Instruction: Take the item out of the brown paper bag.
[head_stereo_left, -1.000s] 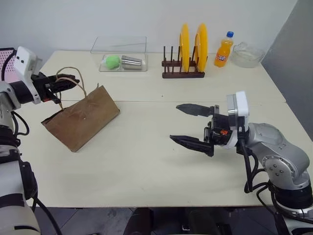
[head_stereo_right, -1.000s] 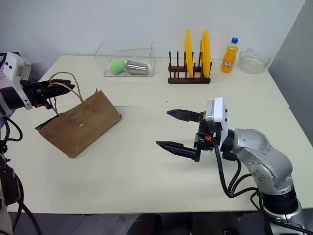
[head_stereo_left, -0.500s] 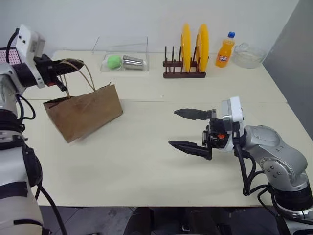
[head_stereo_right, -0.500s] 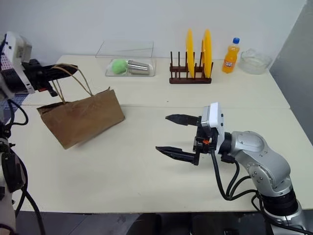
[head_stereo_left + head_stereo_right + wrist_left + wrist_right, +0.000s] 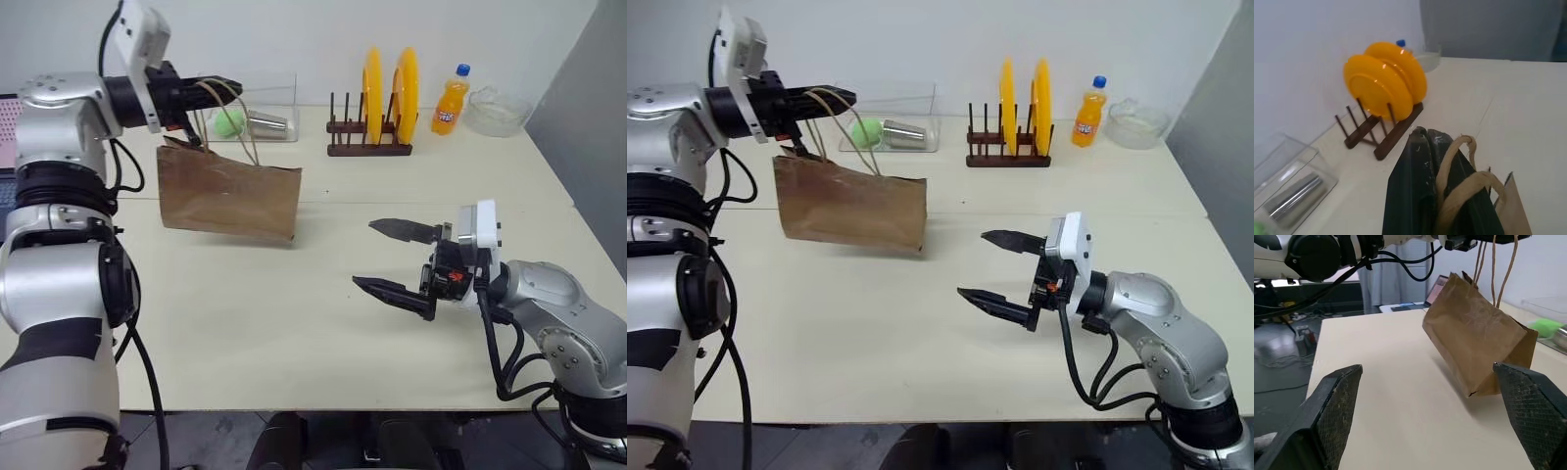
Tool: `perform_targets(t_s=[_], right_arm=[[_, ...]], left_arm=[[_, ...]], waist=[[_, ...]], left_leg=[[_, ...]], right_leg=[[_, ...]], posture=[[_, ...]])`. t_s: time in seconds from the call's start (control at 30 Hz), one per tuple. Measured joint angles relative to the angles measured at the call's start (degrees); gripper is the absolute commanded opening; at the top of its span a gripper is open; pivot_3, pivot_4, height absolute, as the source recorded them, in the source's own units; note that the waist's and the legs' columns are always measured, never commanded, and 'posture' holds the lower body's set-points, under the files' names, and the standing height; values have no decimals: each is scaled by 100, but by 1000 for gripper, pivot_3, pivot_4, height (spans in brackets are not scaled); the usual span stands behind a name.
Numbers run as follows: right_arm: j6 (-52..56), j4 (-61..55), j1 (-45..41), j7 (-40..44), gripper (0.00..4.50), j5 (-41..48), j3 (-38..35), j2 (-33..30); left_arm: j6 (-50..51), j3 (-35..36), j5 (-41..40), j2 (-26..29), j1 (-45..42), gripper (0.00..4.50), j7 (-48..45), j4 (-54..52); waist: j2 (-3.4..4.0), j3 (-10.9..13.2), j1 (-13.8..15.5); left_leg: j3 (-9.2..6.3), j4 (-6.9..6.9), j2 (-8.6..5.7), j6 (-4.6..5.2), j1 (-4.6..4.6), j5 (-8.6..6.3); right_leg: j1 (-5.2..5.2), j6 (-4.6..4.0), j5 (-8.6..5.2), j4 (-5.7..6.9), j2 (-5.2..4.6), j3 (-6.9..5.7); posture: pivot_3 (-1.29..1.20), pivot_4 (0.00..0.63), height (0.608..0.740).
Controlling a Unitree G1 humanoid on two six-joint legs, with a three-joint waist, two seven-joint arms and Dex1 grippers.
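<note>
- My left gripper (image 5: 828, 98) is clamped on the tan loop handles (image 5: 844, 122) of the brown paper bag (image 5: 850, 206). The bag hangs just below it, tilted, with one lower corner at or just off the table (image 5: 921, 343).
- My right gripper (image 5: 394, 257) has its jaws wide apart with nothing between them. The bag is well apart from it, ahead of its fingertips across bare tabletop.
- I can't see the item; I judge it's inside the bag, low down.
- Handling guess: the bag is light, thin creased kraft. It's soft, will swing from the handles and crumple if pinched on a wall. Hold by the handles only.
- The item is presumably small and light. Grip spot can't be picked until the mouth is open to view.
- Bag mouth is up under my left gripper and looks narrow. My right fingers need it spread or tipped before entering.
- Room: open table between my right gripper and the bag. The clear box (image 5: 249, 110) sits just behind the bag. The plate rack (image 5: 369, 137) and the orange bottle (image 5: 449, 100) stand far beyond my right gripper.
- The near table edge is close below my right gripper.
</note>
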Motion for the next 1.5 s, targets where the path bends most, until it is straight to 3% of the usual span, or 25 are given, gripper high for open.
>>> perform_targets(t_s=[0.2, 0.63, 1.5], right_arm=[[147, -330, 543, -366, 4500, -1, -364, -204], [224, -734, 1073, -822, 4500, -47, -605, -331], [172, -573, 1121, -1142, 4500, -445, -602, -316]], left_arm=[[-416, -83, 218, -808, -353, 15, 175, 660], [-798, 19, 526, -1841, -628, 15, 1390, 1524], [-620, -113, 1143, -1657, -625, 15, 1052, 1507]], waist=[[-6, 4, -14], [-11, 6, -25], [-11, 6, -16]], left_leg=[[1, 4, 1, 1, 2, 1], [1, 4, -1, 1, 2, 1], [3, 5, -2, 0, 4, 1]], right_leg=[[-1, 2, -1, 9, 2, 1], [-2, 5, -1, 12, 2, 2], [0, 4, 0, 13, 2, 4]], posture=[[0, 150, 740], [0, 150, 740], [0, 150, 740]])
